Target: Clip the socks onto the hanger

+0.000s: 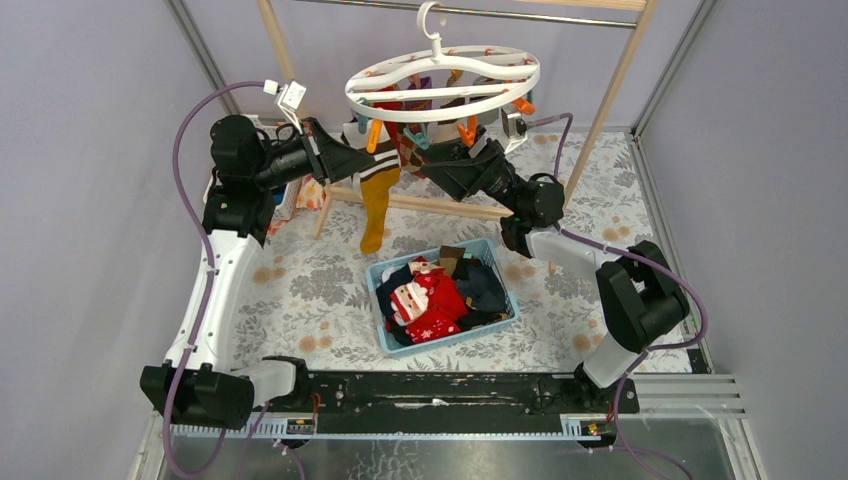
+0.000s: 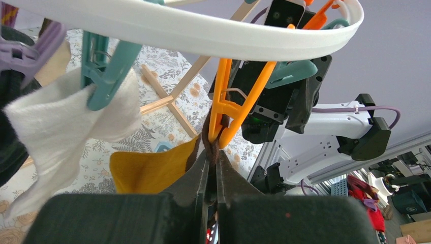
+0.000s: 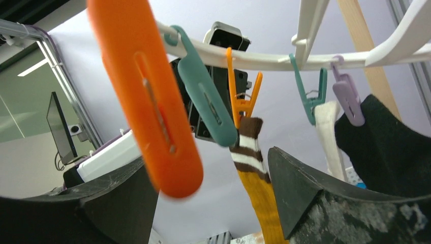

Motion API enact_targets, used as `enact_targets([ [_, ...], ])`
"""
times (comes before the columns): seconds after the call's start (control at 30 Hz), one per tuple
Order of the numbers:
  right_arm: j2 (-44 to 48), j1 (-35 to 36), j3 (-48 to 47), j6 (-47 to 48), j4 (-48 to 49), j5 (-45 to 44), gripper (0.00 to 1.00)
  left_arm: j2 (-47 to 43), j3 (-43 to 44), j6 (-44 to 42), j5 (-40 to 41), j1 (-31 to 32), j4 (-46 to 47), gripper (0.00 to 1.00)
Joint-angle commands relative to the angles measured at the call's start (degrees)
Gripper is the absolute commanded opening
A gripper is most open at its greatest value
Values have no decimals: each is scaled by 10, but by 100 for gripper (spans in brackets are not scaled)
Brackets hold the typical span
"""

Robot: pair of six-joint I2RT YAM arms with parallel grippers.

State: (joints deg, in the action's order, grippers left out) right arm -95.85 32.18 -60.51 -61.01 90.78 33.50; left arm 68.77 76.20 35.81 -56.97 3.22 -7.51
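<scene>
The jaws of the left gripper (image 2: 212, 152) were clenched on the striped cuff of the mustard sock (image 2: 147, 170), just beneath the orange clip (image 2: 231, 107) by which that sock was suspended from the hanger (image 2: 203, 33). Below centre, the remaining socks (image 1: 430, 295) were contained in a blue basket (image 1: 450, 338) on the counter (image 1: 320, 290). The jaws of the right gripper (image 3: 209, 157) were spread wide, with nothing grasped.
</scene>
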Motion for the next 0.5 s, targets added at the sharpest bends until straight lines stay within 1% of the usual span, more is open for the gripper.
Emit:
enact_targets([
  [0.0, -18, -3, -59, -18, 74, -16, 81, -1, 30, 6, -19, -5, 9, 9],
  [0.2, -18, -15, -76, -27, 75, -15, 80, -4, 34, 8, -21, -11, 11, 9],
  [0.47, 21, -35, -39, -27, 76, -5, 79, -2, 37, 18, -24, -16, 22, 9],
])
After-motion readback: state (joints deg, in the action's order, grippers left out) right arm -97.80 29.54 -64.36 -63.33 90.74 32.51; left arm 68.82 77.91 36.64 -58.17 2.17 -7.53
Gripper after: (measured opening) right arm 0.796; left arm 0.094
